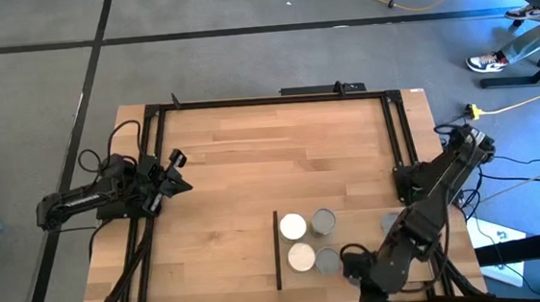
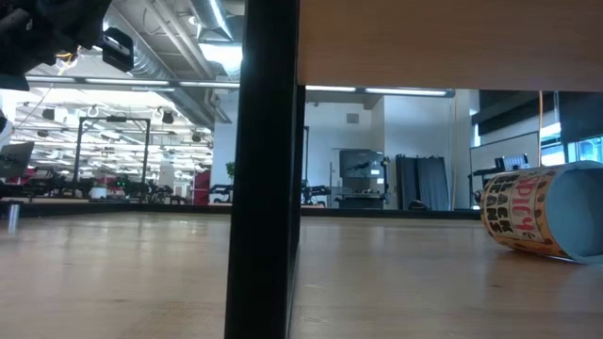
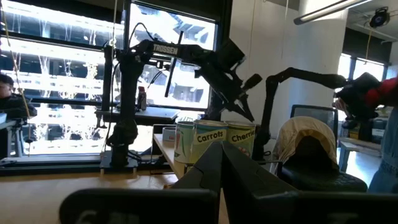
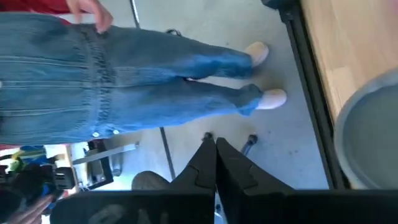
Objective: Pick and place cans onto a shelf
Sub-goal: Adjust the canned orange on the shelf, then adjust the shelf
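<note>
Several cans stand close together on the shelf (image 1: 354, 231), a light-wood board with a dark strip (image 1: 278, 250) along its left edge: two white-topped (image 1: 292, 226) (image 1: 302, 257), two grey-topped (image 1: 323, 222) (image 1: 328, 259). My right gripper (image 1: 349, 260) (image 4: 216, 149) is shut and empty, hanging just right of the near grey can, whose top (image 4: 367, 137) shows beside the fingers. The low view shows an orange-labelled can (image 2: 532, 221) lying on its side. My left gripper (image 1: 183, 174) (image 3: 221, 158) waits shut at the table's left edge, looking across at the cans (image 3: 211, 140).
Another grey can top (image 1: 390, 223) is partly hidden under my right arm. A black frame (image 1: 399, 131) runs around the tabletop. A person in jeans (image 4: 124, 81) stands on the floor just off the table's near edge. Bare wood (image 1: 270, 151) fills the table's middle and far part.
</note>
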Available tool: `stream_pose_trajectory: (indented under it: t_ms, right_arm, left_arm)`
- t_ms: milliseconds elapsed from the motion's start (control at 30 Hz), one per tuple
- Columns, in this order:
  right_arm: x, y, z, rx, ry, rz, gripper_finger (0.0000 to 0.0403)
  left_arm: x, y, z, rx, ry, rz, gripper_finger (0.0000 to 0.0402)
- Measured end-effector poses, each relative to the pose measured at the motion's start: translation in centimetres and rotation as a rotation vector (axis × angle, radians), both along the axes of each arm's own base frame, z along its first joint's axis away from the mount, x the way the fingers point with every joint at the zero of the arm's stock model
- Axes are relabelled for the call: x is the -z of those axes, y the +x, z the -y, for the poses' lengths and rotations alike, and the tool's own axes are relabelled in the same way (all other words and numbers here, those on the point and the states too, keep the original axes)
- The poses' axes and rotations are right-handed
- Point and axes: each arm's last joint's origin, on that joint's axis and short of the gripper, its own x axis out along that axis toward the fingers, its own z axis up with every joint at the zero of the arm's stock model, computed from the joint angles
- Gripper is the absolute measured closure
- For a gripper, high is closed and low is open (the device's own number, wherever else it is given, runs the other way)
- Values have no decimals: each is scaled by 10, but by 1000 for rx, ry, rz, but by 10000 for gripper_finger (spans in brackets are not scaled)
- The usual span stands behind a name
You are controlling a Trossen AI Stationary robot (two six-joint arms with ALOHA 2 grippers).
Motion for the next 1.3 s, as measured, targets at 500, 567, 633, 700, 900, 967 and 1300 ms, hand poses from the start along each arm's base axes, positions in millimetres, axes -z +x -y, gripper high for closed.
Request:
stream_pose_trajectory:
  t_ms: [500, 567, 633, 700, 900, 967, 1300]
  right_arm:
    - [21, -6, 7, 22, -202, -121, 401]
    - [21, -6, 9, 30, -217, -114, 401]
    - [22, -5, 11, 42, -230, -109, 401]
    - [22, -4, 12, 47, -239, -113, 401]
    - [22, -7, 14, 45, -248, -150, 400]
    - [13, -7, 13, 31, -222, -148, 399]
    - [-76, -18, 39, 92, -306, -19, 399]
  left_arm:
    - [0, 0, 0, 0, 0, 0, 401]
    - [0, 0, 0, 0, 0, 0, 401]
    - [0, 0, 0, 0, 0, 0, 401]
    - [0, 0, 0, 0, 0, 0, 401]
    - [0, 0, 0, 0, 0, 0, 401]
    - [0, 0, 0, 0, 0, 0, 401]
    - [0, 0, 0, 0, 0, 0, 401]
